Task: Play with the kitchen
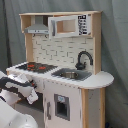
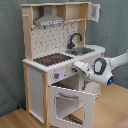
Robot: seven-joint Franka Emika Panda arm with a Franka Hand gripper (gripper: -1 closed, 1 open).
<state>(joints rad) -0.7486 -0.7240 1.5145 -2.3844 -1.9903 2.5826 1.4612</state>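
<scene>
There was one toy kitchen (image 1: 65,70), with one hob (image 2: 52,59), one sink (image 1: 71,74), one faucet (image 2: 75,39), one hood (image 1: 37,27) and one oven door (image 2: 72,105); one robot arm (image 2: 102,67) reached toward it.

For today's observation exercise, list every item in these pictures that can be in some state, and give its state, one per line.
Oven door: swung open, hanging outward in the second exterior view.
Microwave door: open, swung outward.
Sink: holds no water that can be seen.
Faucet: upright, no water running.
Hob: bare, red rings showing.
Gripper: at the knob panel; jaws' state unclear.
</scene>
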